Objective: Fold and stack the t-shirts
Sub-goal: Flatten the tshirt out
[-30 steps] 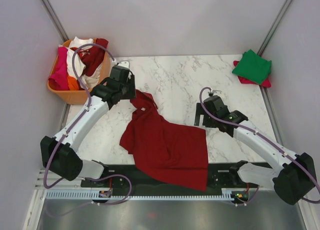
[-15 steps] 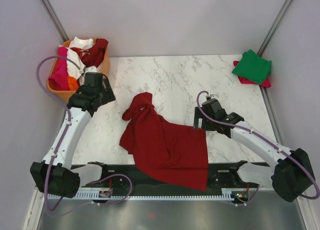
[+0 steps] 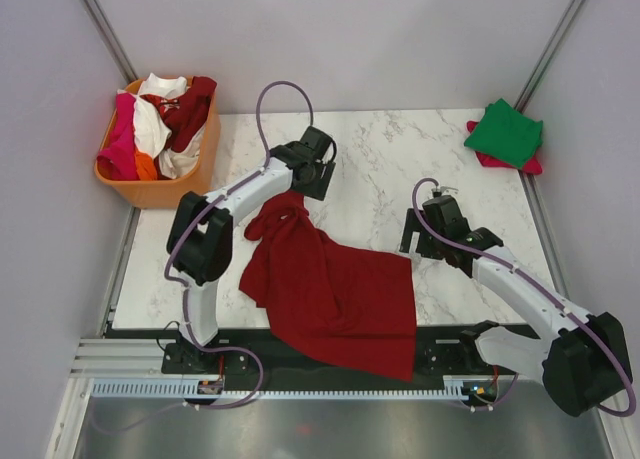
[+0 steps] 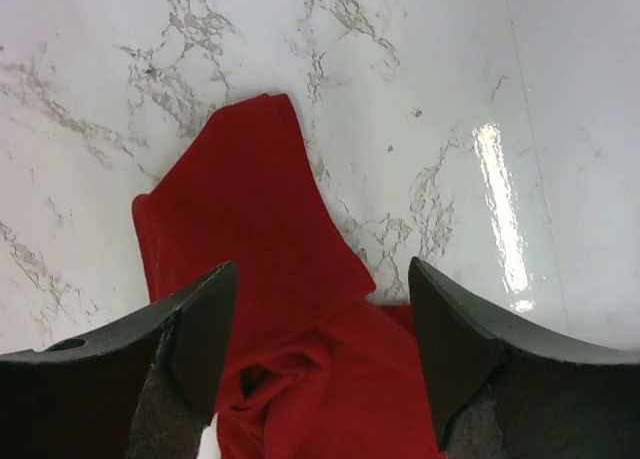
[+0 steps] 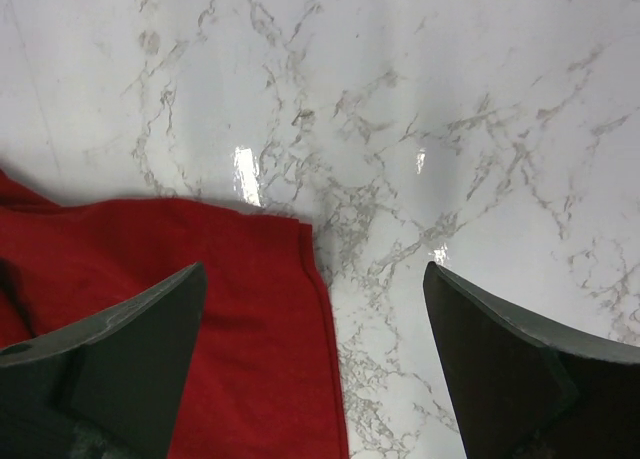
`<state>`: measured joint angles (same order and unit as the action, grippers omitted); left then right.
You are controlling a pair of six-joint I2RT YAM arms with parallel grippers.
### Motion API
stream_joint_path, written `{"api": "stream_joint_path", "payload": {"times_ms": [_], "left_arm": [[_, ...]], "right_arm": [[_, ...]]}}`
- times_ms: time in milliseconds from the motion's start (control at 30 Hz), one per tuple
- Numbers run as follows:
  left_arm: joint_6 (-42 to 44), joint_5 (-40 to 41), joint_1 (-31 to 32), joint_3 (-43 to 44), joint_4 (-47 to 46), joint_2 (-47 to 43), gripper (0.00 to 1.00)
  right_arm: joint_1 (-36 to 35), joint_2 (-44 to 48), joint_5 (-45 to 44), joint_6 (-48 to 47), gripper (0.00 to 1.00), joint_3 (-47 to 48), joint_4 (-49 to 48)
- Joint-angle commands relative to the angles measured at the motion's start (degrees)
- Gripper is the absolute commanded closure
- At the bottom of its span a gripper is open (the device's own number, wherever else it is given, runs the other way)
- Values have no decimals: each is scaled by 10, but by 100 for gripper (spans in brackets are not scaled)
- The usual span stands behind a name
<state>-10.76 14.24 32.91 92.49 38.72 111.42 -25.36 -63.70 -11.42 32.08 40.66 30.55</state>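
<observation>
Over the bench (image 3: 370, 149) from above, green t-shirt (image 3: 505, 131) sits folded atop pink-red t-shirt (image 3: 530, 165) at two o'clock, dark red t-shirt (image 3: 330, 294) sprawls unfolded at centre, heaped shirts (image 3: 150, 129) wait in the orange basket (image 3: 150, 191) at ten o'clock, and by wrist views, left jaws gape over its bunched end, right jaws gape over its corner.

Pretty bright and even all round, with the light seeming to come from overhead. The marble table (image 3: 370, 149) is glossy, so the left wrist view catches a long white streak of glare on its right side, and the right wrist view has a few small hot spots mid-frame. Shadows are soft, just a thin one along the dark red t-shirt (image 3: 340, 289) edge. The top view is sharp. Up close, the left gripper (image 4: 321, 271) has near-black fingers (image 4: 195, 339) with hardly any detail.
</observation>
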Motion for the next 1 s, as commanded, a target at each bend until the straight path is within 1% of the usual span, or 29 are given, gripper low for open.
{"api": "stream_joint_path", "payload": {"times_ms": [0, 67, 200, 233, 267, 433, 600, 700, 800, 833, 900, 933, 967], "left_arm": [[74, 60, 9, 67, 28, 40, 24], [73, 88, 10, 70, 40, 51, 23], [74, 108, 10, 58, 47, 56, 25], [73, 114, 11, 53, 50, 57, 29], [72, 119, 12, 50, 52, 58, 30], [64, 111, 16, 22, 55, 64, 34], [58, 117, 27, 9, 55, 64, 41], [50, 116, 27, -6, 55, 67, 50], [49, 130, 29, -9, 55, 73, 65], [49, 133, 29, -7, 55, 72, 75], [48, 139, 28, -1, 55, 65, 92], [49, 141, 29, 1, 56, 62, 98], [49, 144, 29, 8, 58, 51, 98]], "right_arm": [[19, 14, 12, -17, 2, -1, -3], [22, 7, 19, -22, 2, 0, -6], [27, -4, 27, -27, 2, 0, -13], [29, -7, 28, -30, 2, -1, -15], [30, -8, 30, -30, 2, -1, -16], [38, -10, 36, -32, 2, -3, -22], [43, -11, 42, -33, 2, -4, -23], [42, -10, 44, -34, 2, -5, -24], [43, -12, 46, -35, 2, -5, -24], [43, -12, 45, -35, 2, -6, -24], [44, -11, 46, -35, 2, -7, -25], [44, -12, 46, -35, 2, -7, -26], [43, -12, 45, -35, 2, -8, -27]]}}
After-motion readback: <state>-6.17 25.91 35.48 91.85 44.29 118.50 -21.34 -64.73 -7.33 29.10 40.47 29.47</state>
